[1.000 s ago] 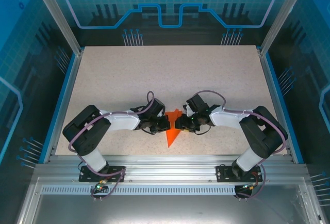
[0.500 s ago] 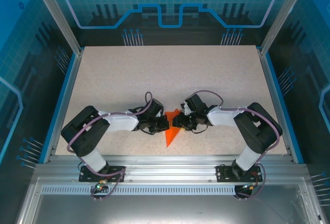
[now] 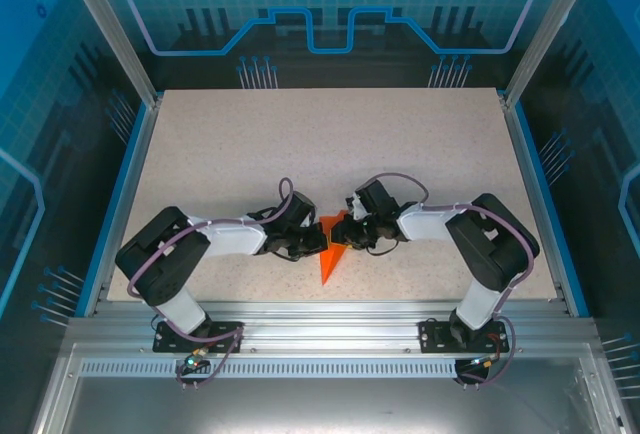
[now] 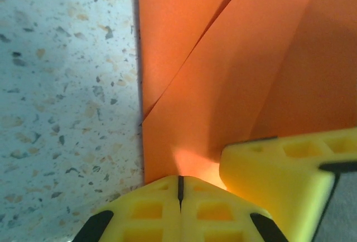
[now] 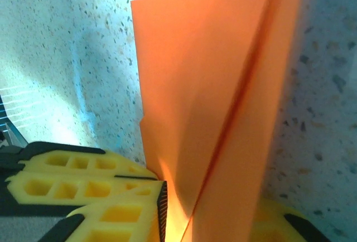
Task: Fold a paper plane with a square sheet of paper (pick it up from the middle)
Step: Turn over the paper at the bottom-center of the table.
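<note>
Folded orange paper (image 3: pixel 329 262) lies on table (image 3: pixel 300 144), mid-width, close to table's front edge, tip toward that edge. L gripper (image 4: pixel 179 189): jaws clenched on paper's edge. R gripper (image 5: pixel 215 211): fingers either side of raised fold; grip cannot be told.

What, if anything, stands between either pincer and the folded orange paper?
Nothing visible does. The left pincer has its closed tips right at the edge of the folded orange paper, and the paper's raised fold runs between the fingers of the right pincer. Speckled table lies around them.
</note>
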